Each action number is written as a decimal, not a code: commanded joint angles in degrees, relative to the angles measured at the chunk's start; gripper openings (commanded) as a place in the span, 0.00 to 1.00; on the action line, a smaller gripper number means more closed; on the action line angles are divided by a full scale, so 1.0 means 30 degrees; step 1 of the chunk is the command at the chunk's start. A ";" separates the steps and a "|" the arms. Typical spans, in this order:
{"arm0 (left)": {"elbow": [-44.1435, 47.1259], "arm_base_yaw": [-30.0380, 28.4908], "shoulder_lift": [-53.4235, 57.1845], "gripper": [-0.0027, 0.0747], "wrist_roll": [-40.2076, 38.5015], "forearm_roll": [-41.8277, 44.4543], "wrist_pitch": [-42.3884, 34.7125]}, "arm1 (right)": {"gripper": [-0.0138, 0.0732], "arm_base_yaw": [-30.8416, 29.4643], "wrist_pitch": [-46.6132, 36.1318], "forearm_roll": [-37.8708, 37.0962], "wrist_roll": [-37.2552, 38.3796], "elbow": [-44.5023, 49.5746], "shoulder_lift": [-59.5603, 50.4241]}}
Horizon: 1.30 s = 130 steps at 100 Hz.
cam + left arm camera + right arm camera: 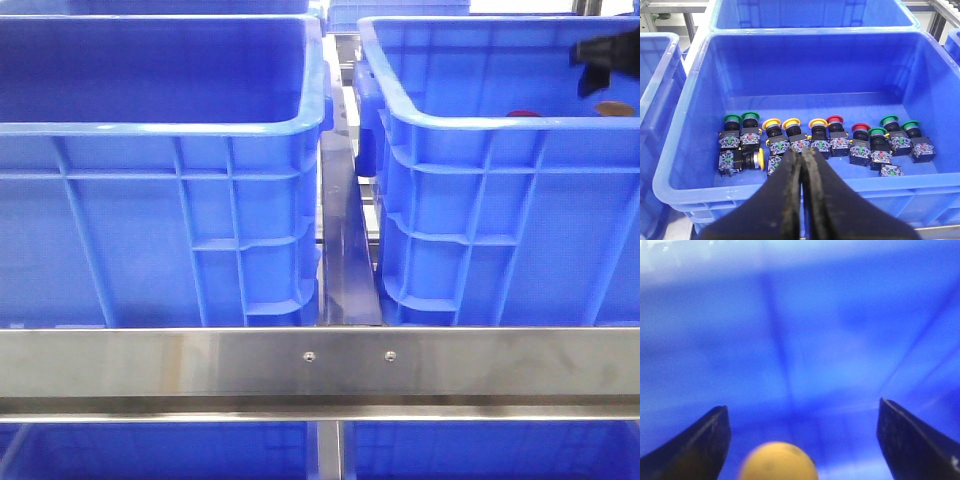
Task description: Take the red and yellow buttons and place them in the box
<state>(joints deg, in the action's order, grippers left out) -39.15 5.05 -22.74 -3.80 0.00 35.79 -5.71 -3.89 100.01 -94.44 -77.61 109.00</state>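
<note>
In the front view my right gripper (605, 55) hangs inside the right blue crate (450, 122). Just below it, a red button top (522, 113) and a yellow-orange button top (615, 108) show over the rim. In the right wrist view the gripper (802, 406) is open wide. A blurred yellow button (779, 462) lies between the jaws, touching neither. My left gripper (802, 152) is shut and empty. It hovers over the near rim of a blue crate (790, 187) that holds several yellow (772, 123), red (835, 119) and green buttons. The left gripper is out of the front view.
A twin blue crate (160, 125) stands at the left of the front view, its floor hidden. A narrow metal gap (345, 240) separates the two crates. A steel rail (320, 362) runs across in front. More blue crates lie behind and beside the one in the left wrist view.
</note>
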 commanded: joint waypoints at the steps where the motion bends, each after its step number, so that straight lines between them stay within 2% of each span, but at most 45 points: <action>1: -0.0444 -0.0044 -0.0146 0.01 -0.0153 -0.0106 -0.1574 | 0.88 -0.0138 0.0634 0.0032 -0.0302 0.0110 -0.2213; 24: -0.0444 -0.0044 -0.0146 0.01 -0.0153 -0.0106 -0.1574 | 0.88 -0.0138 0.1617 0.0020 -0.0337 0.3017 -0.6055; 59: -0.0444 -0.0044 -0.0146 0.01 -0.0153 -0.0137 -0.1574 | 0.88 -0.0138 0.3246 0.0020 -0.0337 0.8557 -1.4169; 110: -0.0444 -0.0044 -0.0146 0.01 -0.0153 -0.0137 -0.1574 | 0.87 -0.0138 0.3333 0.0020 -0.0337 1.5520 -2.4283; 121: -0.0444 -0.0044 -0.0146 0.01 -0.0153 -0.0137 -0.1574 | 0.81 -0.0138 0.3354 0.0020 -0.0337 1.6439 -2.5596; 130: -0.0444 -0.0044 -0.0146 0.01 -0.0153 -0.0137 -0.1574 | 0.70 -0.0138 0.3354 0.0020 -0.0337 1.6760 -2.6109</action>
<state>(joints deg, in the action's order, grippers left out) -39.15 5.05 -22.74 -3.80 0.00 35.79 -5.71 4.64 99.91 -94.75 -26.66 32.12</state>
